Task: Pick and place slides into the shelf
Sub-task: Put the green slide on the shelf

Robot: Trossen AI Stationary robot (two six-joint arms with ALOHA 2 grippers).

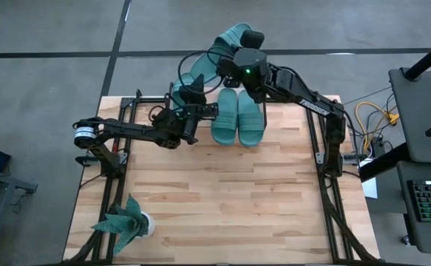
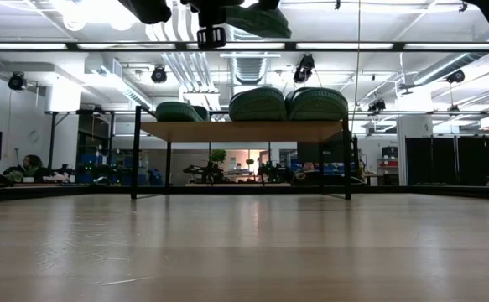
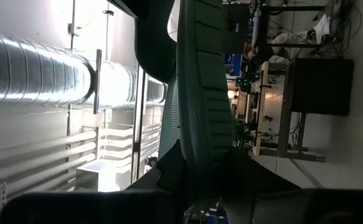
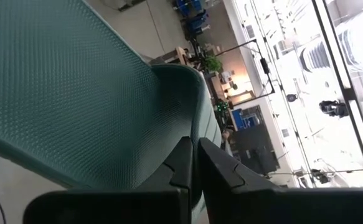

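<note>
At the worktop's (image 1: 215, 214) twelve o'clock edge, several slides (image 1: 237, 118) lie on the shelf (image 2: 244, 130), while both pincers, left (image 1: 200, 92) and right (image 1: 233, 63), grip the same slide above it.

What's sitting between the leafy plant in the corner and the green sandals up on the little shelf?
Nothing: in the high view only bare wooden tabletop lies between the plant and the sandals on the shelf.

the slides (image 4: 75, 93) look like matt teal rubber, pebbled on the footbed and ribbed under the sole. the shelf (image 2: 244, 130) has a smooth pale wooden top on thin black metal legs; the table (image 1: 222, 192) is planked wood with a slight sheen.
</note>
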